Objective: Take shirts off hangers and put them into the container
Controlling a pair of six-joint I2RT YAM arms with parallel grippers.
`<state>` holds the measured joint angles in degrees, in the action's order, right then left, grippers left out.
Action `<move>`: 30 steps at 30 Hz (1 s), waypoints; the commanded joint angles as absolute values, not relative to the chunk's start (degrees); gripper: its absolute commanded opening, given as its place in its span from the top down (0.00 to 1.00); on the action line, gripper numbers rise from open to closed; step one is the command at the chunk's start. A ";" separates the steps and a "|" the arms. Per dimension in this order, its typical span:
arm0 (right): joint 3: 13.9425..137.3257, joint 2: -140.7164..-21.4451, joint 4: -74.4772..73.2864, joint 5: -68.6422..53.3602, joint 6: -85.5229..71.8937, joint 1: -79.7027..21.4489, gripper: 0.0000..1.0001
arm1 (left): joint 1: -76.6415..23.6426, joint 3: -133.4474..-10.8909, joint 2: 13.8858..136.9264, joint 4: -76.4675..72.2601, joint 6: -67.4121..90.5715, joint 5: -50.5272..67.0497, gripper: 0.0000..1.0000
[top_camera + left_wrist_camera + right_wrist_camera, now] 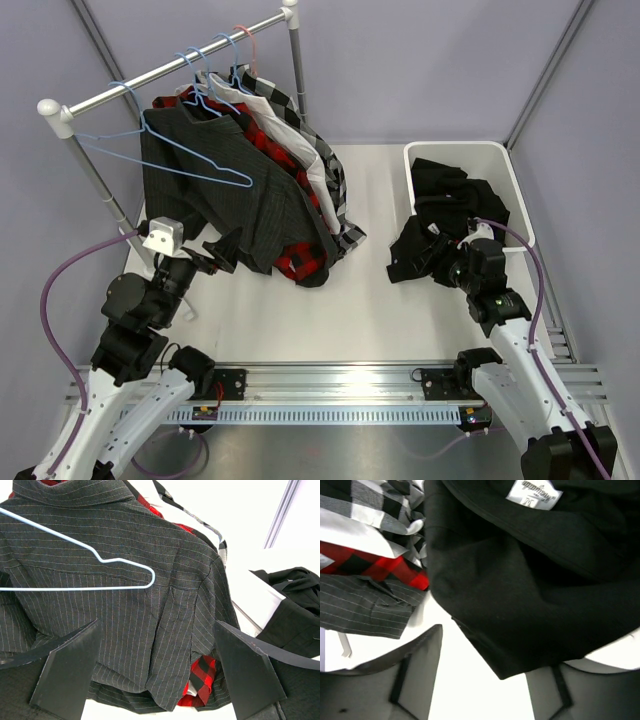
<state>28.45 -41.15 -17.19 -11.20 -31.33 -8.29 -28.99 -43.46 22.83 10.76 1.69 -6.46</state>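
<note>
The left arm (128, 408) and right arm (520, 362) are white along their links, with black joint housings. Behind the left gripper (155, 675) sits a white camera block (162, 235) fed by a purple cable (58, 290). A second purple cable (538, 285) trails back from the right gripper (480, 680). The fingers (65, 672) are flat matte-black wedges.

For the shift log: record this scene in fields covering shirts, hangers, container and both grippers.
on rack: pinstriped shirt in front, then red plaid shirt, white shirt, checked shirt
empty hanger: light blue, hanging in front of the pinstriped shirt
black shirt: part in the container, part hanging over its rim
left gripper: open, facing the pinstriped shirt
right gripper: jaws apart at the black shirt's hem
</note>
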 commanded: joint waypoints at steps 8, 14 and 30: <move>31.98 -39.03 -19.77 -16.79 -31.11 -8.53 0.59 | -28.74 -42.89 22.85 8.09 0.97 -7.65 0.01; 36.72 -38.50 -25.39 -18.28 -30.76 -8.61 0.81 | -28.74 -42.89 22.94 8.17 0.97 -7.65 0.01; 72.67 -58.52 -33.49 6.63 -24.44 -8.35 1.00 | -28.74 -42.80 22.94 8.09 0.88 -7.82 0.01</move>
<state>65.84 -54.85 -33.56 -6.31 -27.77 -8.32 -28.99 -43.46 22.85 10.74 1.69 -6.59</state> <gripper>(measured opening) 0.017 0.988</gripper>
